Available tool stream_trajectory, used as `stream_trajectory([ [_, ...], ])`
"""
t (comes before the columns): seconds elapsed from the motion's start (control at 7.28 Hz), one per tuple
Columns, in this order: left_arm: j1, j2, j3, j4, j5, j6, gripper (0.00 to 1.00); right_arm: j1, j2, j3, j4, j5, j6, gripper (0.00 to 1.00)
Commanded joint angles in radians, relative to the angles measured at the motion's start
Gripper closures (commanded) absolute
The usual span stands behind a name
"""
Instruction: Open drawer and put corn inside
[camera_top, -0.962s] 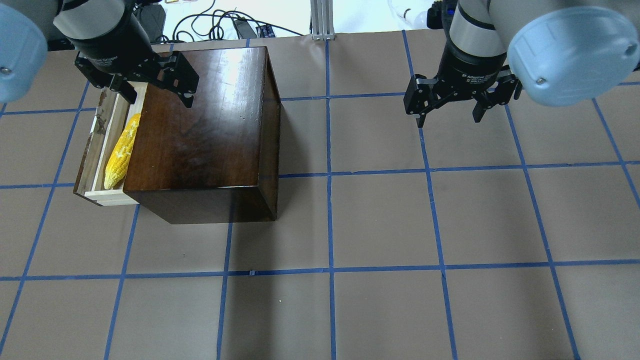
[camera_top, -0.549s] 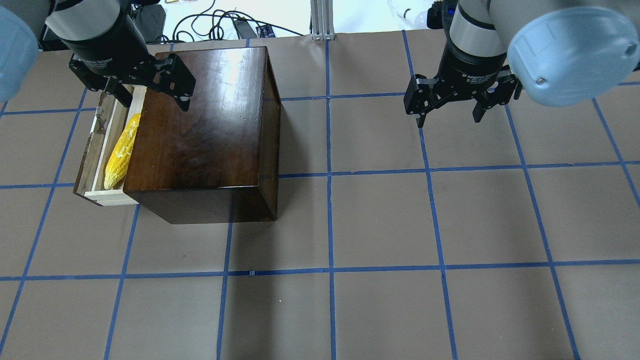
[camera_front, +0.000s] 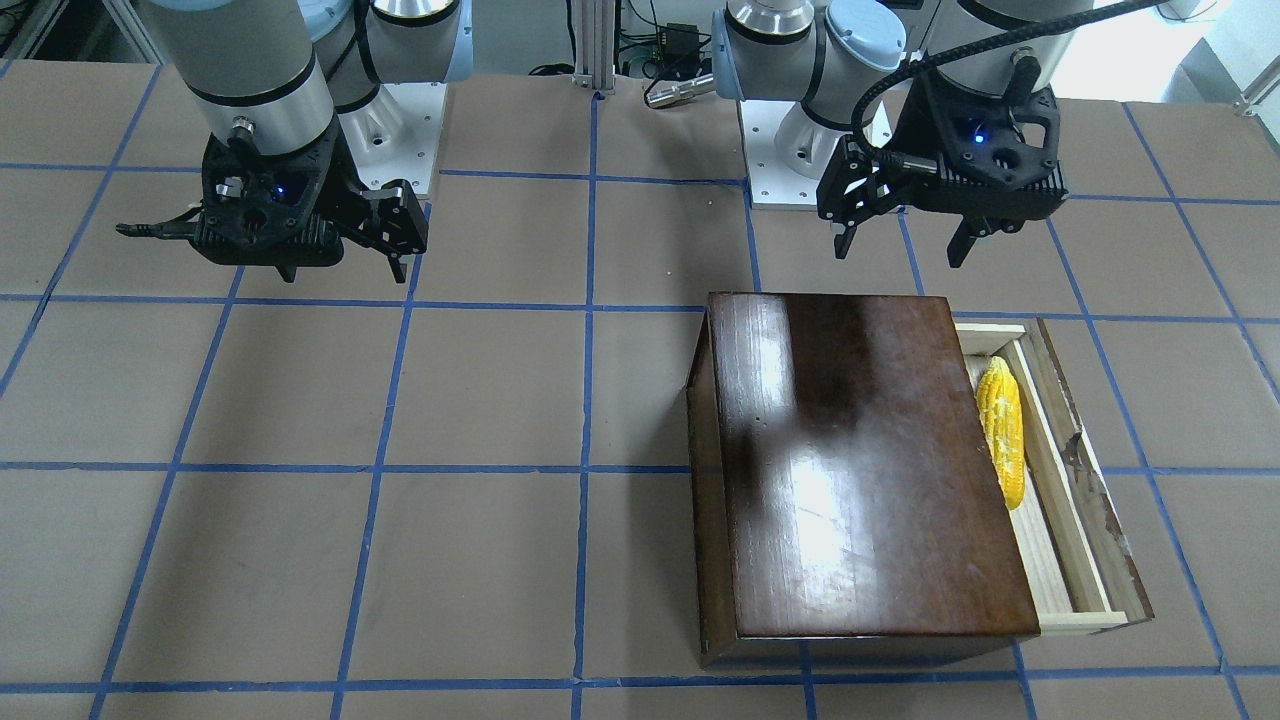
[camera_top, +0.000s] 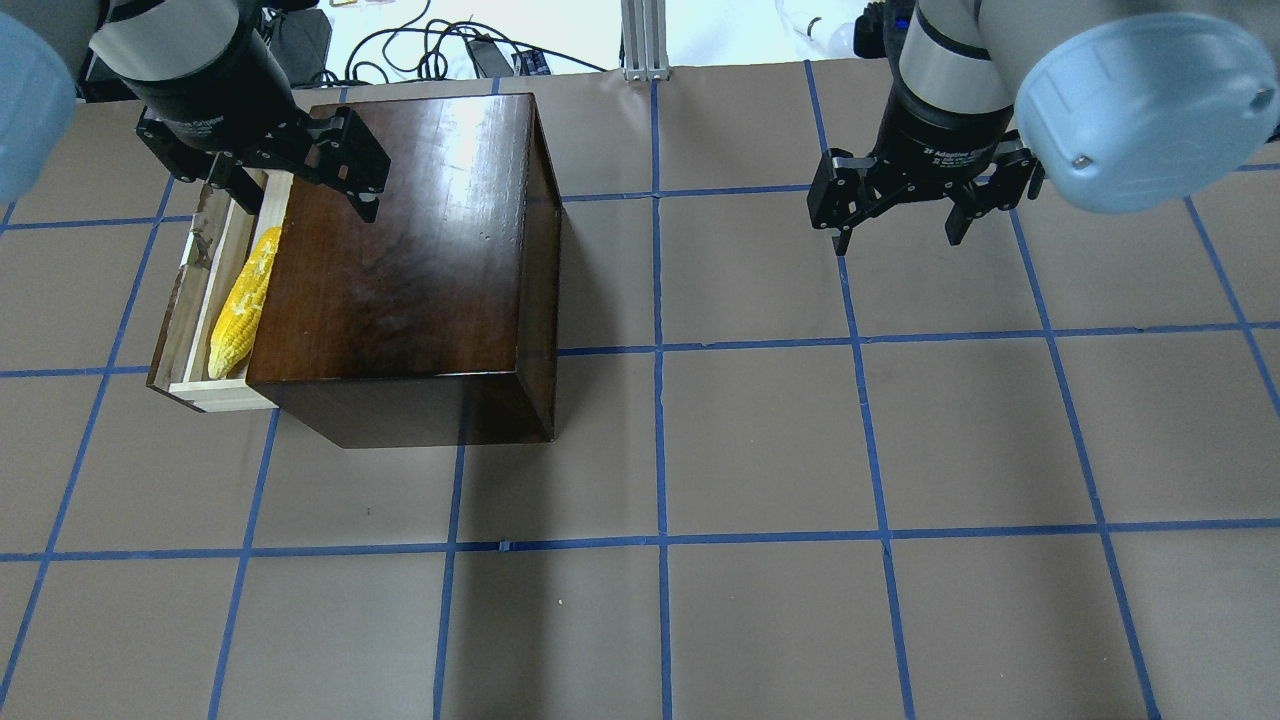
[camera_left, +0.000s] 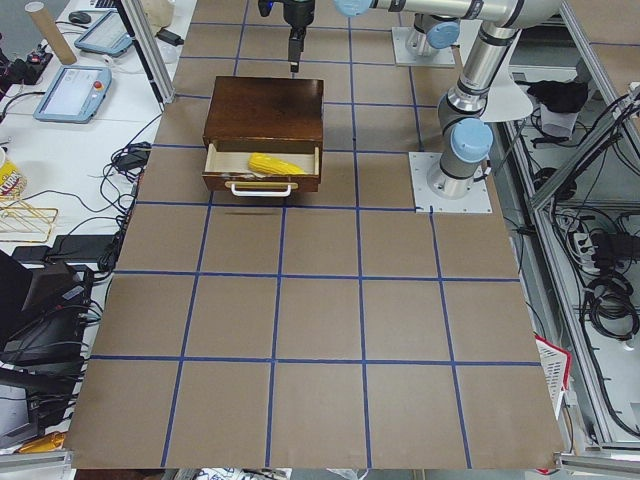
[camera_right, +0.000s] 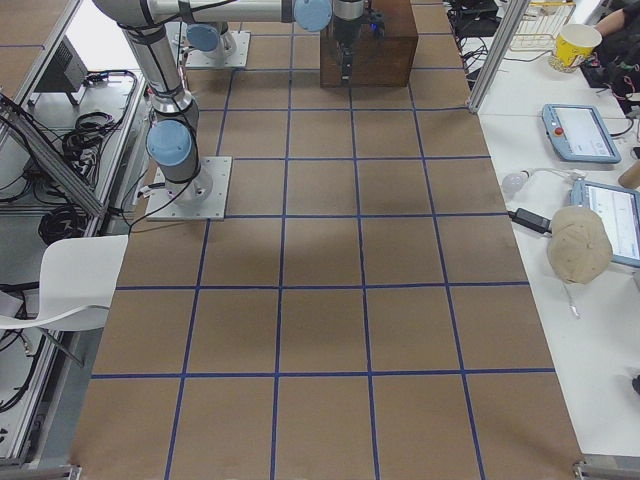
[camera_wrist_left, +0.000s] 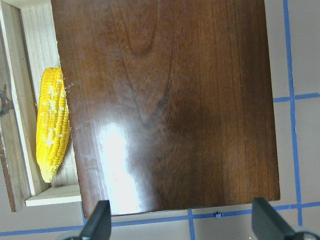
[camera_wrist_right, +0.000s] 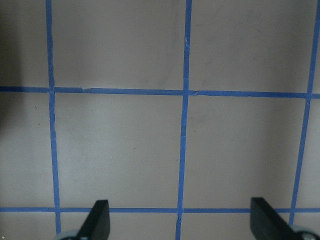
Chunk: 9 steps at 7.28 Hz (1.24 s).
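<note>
The glossy dark-brown box (camera_top: 400, 240) stands on the table's left half. Its drawer (camera_top: 192, 300) is pulled out on the box's left side, pale wood inside. The yellow corn (camera_top: 240, 305) lies lengthwise in the drawer, partly under the box top; it also shows in the front view (camera_front: 1003, 430) and the left wrist view (camera_wrist_left: 51, 132). My left gripper (camera_top: 305, 205) is open and empty, hovering above the far end of the box and drawer. My right gripper (camera_top: 898, 240) is open and empty, above bare table at the far right.
The table is covered in brown paper with a blue tape grid (camera_top: 660, 350). Cables (camera_top: 450, 45) and an aluminium post (camera_top: 645, 40) lie beyond the far edge. The drawer has a white handle (camera_left: 260, 188) on its front.
My left gripper has hardly moved. The corn, the drawer and the right arm have not moved.
</note>
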Motion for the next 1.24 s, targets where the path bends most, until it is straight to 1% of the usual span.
stream_trajectory([
  [0.0,0.000,0.000,0.000,0.000,0.001,0.000,0.00,0.000,0.000,0.000,0.000,0.000,0.000,0.00],
  [1.1,0.000,-0.001,0.000,0.000,-0.001,0.000,0.00,0.000,0.000,0.000,0.000,0.000,0.000,0.00],
])
